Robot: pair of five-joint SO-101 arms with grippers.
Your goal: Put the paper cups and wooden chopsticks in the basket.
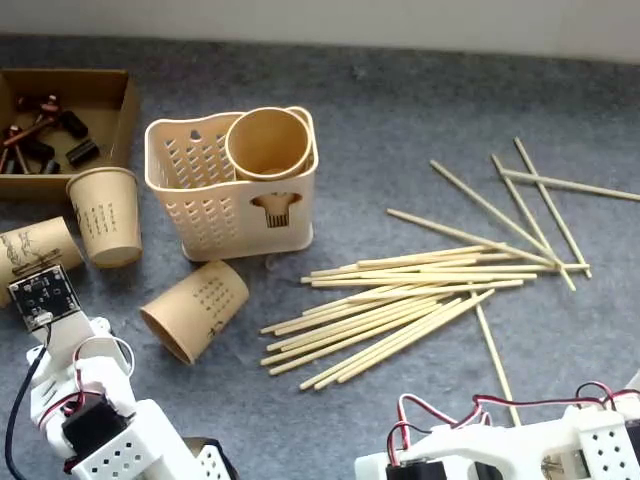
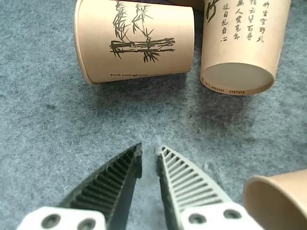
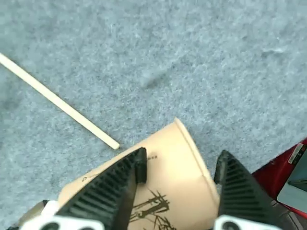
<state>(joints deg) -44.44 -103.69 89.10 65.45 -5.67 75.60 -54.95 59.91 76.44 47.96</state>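
A cream slotted basket [image 1: 205,205] stands upright with one paper cup [image 1: 268,142] inside it. A cup [image 1: 106,215] lies to its left, a cup [image 1: 35,255] lies further left, and a third [image 1: 195,310] lies in front. Wooden chopsticks [image 1: 400,300] lie scattered to the right of the basket. My left gripper [image 2: 148,154] is shut and empty, low over the carpet, pointing at the bamboo-print cup [image 2: 136,40] and the cup beside it. My right gripper [image 3: 180,158] is open, its fingers on either side of a lying bamboo-print cup [image 3: 168,187].
A cardboard box [image 1: 110,110] of small dark parts sits at the back left. Another cup's rim [image 2: 278,201] lies close beside my left gripper. One chopstick [image 3: 57,100] lies near my right gripper. Something red [image 3: 288,167] is at the carpet's edge.
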